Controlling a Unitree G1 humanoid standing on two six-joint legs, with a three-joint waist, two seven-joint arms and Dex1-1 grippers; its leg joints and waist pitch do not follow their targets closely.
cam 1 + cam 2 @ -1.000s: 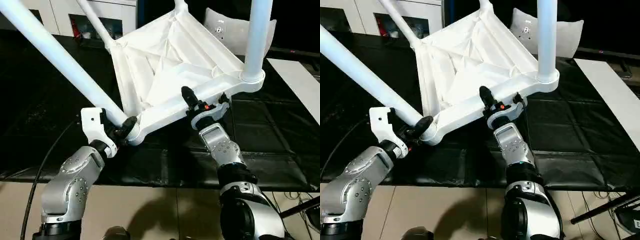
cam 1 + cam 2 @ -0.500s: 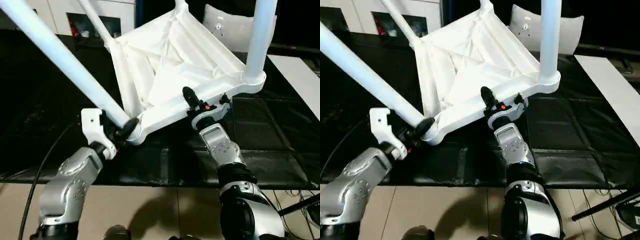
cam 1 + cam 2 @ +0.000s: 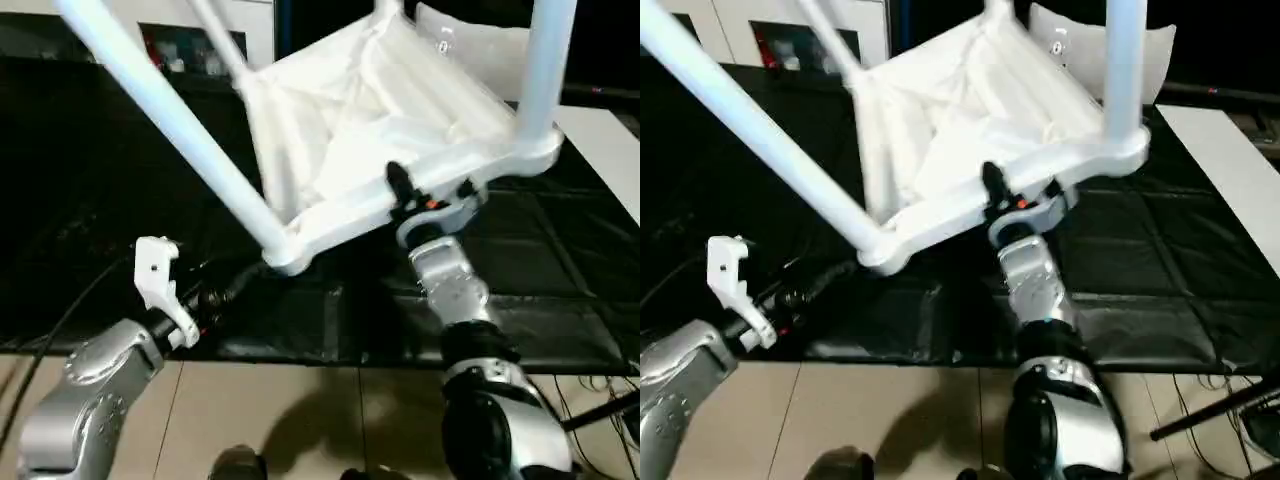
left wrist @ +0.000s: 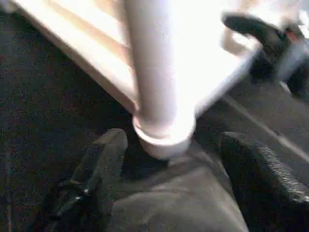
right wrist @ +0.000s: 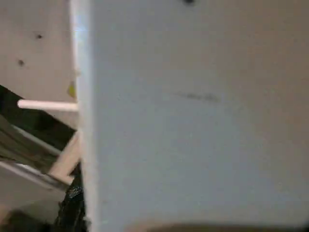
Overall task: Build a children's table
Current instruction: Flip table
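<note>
The table [image 3: 380,130] was upside down and tipped up over the black mat [image 3: 560,270], its ribbed underside facing me and its near edge lifted. Four legs seemed to be in the corner sockets already: one long leg [image 3: 170,130] slanted up from the near-left corner, another [image 3: 545,70] stood at the near-right corner, and two more showed at the far corners, their joints too hidden to judge. So the assembly looked close to finished; by my reckoning what remained was checking that each leg was seated and turning the table onto its feet. The right gripper [image 3: 415,195] was clamped on the near edge of the top, about midway along it, carrying the tilt. The left gripper [image 4: 169,169] sat just below the near-left corner socket, its fingers [image 4: 104,159] spread either side of the socket without touching it and holding nothing. A white cabinet [image 3: 250,30] stood beyond the table, and a flat board [image 3: 610,150] lay to its right.
</note>
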